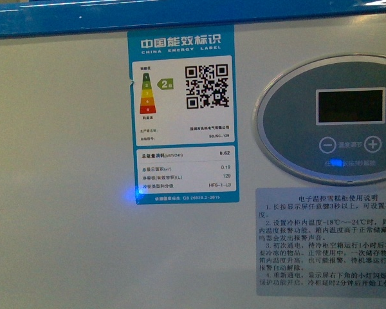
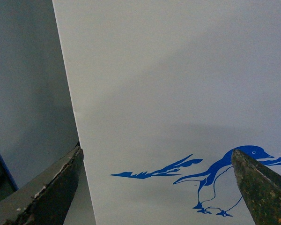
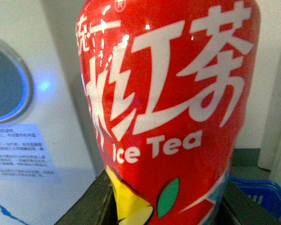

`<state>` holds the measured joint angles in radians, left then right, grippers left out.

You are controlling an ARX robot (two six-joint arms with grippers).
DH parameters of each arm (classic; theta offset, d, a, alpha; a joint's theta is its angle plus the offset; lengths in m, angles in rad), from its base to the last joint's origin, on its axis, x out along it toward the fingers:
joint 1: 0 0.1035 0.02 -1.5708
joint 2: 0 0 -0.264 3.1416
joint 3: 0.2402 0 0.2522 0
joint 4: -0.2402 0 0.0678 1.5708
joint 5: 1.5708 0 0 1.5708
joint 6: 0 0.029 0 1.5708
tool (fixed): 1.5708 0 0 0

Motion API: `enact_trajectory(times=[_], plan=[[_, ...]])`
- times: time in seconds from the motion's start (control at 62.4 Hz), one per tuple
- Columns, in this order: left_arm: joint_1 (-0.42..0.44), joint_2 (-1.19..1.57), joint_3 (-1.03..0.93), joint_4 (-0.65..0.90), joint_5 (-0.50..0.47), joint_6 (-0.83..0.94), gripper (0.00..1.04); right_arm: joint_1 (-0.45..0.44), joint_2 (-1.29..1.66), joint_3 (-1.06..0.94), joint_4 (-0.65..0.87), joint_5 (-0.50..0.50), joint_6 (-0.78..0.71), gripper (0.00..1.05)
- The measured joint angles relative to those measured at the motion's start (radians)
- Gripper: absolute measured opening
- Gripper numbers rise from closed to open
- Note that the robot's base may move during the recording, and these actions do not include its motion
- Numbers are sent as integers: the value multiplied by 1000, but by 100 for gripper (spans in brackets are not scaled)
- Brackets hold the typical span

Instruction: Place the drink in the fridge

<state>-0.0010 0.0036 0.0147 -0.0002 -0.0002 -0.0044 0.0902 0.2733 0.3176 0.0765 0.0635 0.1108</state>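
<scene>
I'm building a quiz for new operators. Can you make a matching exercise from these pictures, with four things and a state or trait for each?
Things:
1. bottle
2. energy sticker
3. display screen
4. penguin

Traits:
A. dark, showing nothing
B. blue drawing on the white fridge front
C. held in the right end effector
D. carries a QR code

Pairs: 1-C, 2-D, 3-A, 4-B

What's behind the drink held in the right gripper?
The fridge front with its oval display, plus a blue basket. The drink hides everything between.
</scene>
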Motion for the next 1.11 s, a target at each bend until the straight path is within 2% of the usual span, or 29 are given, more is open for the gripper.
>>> enact_trajectory(times=[0.224,0.561,1.106], plan=[[0,0,0,0,0,0,97,82,-10,-15,35,87,-37,37],[0,0,0,0,0,0,97,123,-25,-43,50,201,-59,37],[0,0,0,0,0,0,97,130,-27,-50,47,206,-60,37]])
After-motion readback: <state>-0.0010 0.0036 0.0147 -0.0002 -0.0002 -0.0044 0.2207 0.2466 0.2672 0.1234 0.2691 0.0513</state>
